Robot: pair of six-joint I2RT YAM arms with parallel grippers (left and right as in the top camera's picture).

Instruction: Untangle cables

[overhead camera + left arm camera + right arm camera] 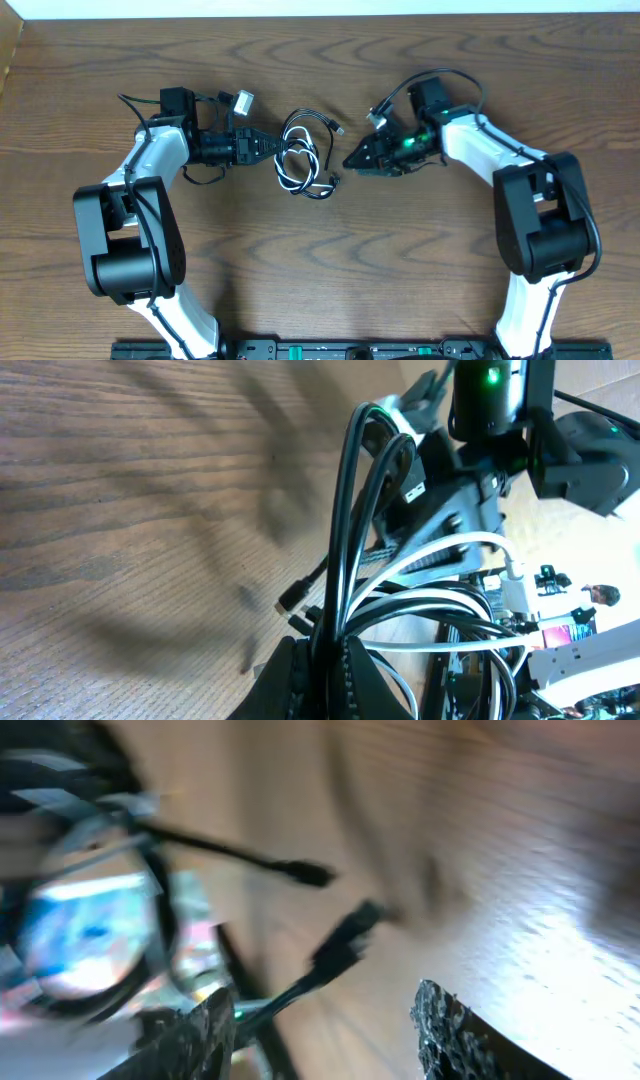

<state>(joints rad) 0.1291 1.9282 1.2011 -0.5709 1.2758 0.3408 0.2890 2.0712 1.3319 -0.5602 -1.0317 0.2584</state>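
Note:
The cables (pixel 305 155) hang as a small bundle of black and white loops above the table's middle. My left gripper (pixel 272 147) is at the bundle's left edge and is shut on the black cables (pixel 345 540). They rise in a tight loop from between its jaws, and a white cable (pixel 450 548) curves off to the right. My right gripper (pixel 352 160) sits just right of the bundle, open, with nothing between its fingers (pixel 455 1030). In the blurred right wrist view, two black plug ends (pixel 345 942) hang above the wood ahead of it.
The wooden table (pixel 400 260) stretches around the bundle. A loose plug end (pixel 333 124) sticks out at the bundle's upper right. The arms' own thick black cables (pixel 440 78) loop above each wrist. The arm bases stand at the front left and right.

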